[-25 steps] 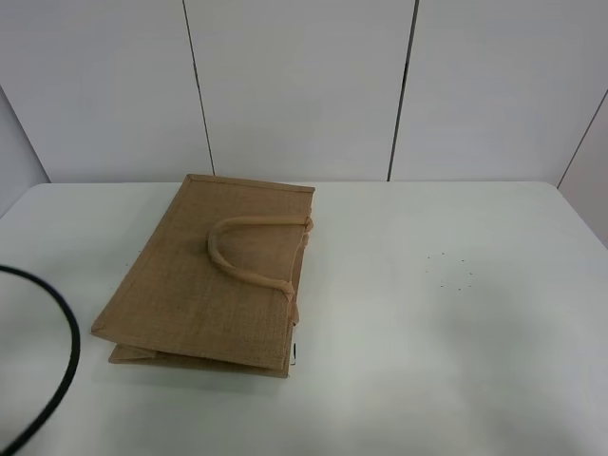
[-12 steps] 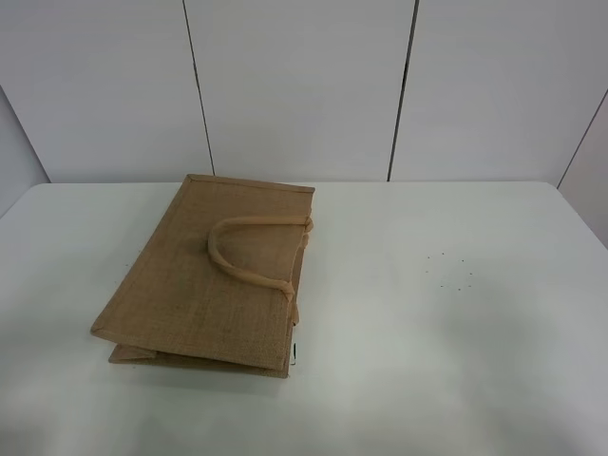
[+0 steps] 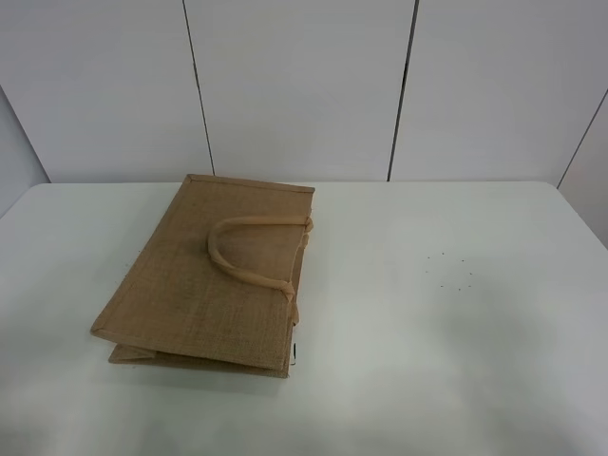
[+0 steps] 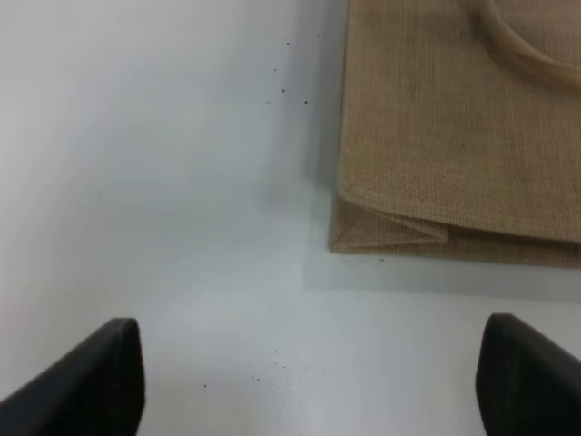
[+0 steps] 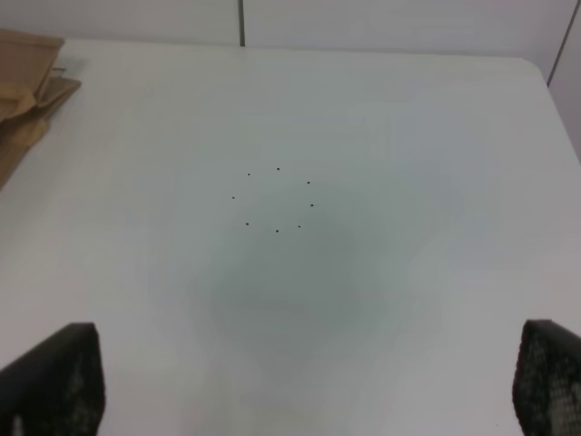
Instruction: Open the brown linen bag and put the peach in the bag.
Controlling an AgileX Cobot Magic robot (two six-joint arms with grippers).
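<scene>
The brown linen bag (image 3: 204, 285) lies flat and folded shut on the white table (image 3: 456, 332), left of the middle, with one lighter loop handle (image 3: 228, 266) resting on top. The peach is out of view in every frame. Neither gripper shows in the exterior high view. In the left wrist view my left gripper (image 4: 313, 381) is open and empty above bare table, a short way off a corner of the bag (image 4: 463, 136). In the right wrist view my right gripper (image 5: 307, 381) is open and empty, with the bag (image 5: 23, 82) far off at the picture's edge.
A ring of small dark specks (image 3: 449, 271) marks the table right of the bag and also shows in the right wrist view (image 5: 277, 200). White wall panels (image 3: 304, 85) stand behind the table's back edge.
A black cable that curved into the exterior view at the left edge a second ago has gone out of view. The bag has not moved.
</scene>
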